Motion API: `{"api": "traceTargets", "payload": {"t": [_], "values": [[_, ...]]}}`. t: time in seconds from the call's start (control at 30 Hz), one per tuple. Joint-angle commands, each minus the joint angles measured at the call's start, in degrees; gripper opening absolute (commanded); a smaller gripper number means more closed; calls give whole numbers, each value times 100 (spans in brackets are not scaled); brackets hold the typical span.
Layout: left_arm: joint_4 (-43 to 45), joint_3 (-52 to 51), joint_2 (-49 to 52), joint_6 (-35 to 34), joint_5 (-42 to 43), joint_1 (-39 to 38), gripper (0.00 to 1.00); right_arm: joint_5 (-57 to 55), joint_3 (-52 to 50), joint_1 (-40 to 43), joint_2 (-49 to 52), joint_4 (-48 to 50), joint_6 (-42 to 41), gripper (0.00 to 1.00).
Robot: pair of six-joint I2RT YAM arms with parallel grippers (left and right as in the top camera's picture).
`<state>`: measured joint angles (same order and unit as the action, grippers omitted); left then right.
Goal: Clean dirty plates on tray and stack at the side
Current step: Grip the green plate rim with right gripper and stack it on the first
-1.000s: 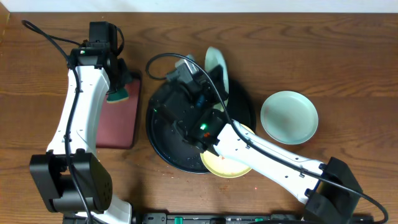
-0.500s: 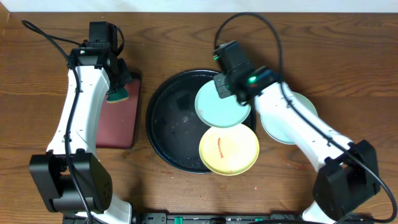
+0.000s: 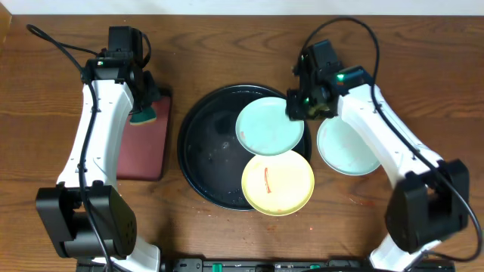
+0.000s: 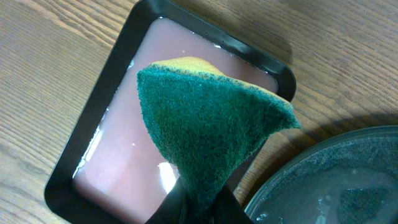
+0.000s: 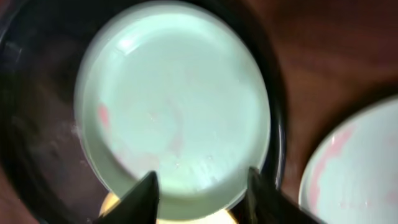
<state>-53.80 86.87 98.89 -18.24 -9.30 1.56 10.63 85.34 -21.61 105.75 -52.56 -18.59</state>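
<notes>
1. Taking the overhead view first: the black tray [image 3: 200,151] sits mid-table [image 3: 423,45]. It carries a mint plate [image 3: 266,128] lying flat at its upper right. The yellow plate [image 3: 277,183] is at its lower right, reaching past the rim, with a red streak at its centre. The two plates meet at their edges. A second mint plate [image 3: 344,155] rests on the table just right of the tray, partly under the right arm. The right gripper [image 3: 299,106] is by the tray plate's right edge.
2. Change noted: a second ago the tray's mint plate stood on edge at the far rim, with the right arm across the tray. It now lies flat and the arm has swung right. The left gripper [image 3: 144,108] is unmoved over the reddish-brown tray [image 3: 140,155].
3. Left wrist view: the left gripper is clamped on a green-and-yellow sponge [image 4: 211,130], held above the pink liquid in the reddish-brown tray. The black tray's rim shows at lower right.
4. Right wrist view (blurred): the right gripper's fingers are apart with nothing between them. The mint plate lies below them inside the tray, with a faint pinkish mark left of centre.
5. Judgement: the plate looks released back onto the tray, not stacked. The yellow plate is still dirty. The side pile holds one plate at most, so grasping the tray's mint plate again with the right gripper likely comes next.
</notes>
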Motion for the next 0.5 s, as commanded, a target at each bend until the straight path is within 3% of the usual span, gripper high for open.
{"api": "traceTargets", "payload": {"t": [0.0, 0.27, 0.47], "values": [[-15, 46, 2, -96, -20, 13, 7, -195, 26, 24, 426, -326, -634, 50], [-13, 46, 2, -96, -20, 13, 7, -442, 24, 52, 868, -522, -754, 54], [-13, 46, 2, -96, -20, 13, 8, -439, 24, 7, 1049, -280, -754, 45]]}}
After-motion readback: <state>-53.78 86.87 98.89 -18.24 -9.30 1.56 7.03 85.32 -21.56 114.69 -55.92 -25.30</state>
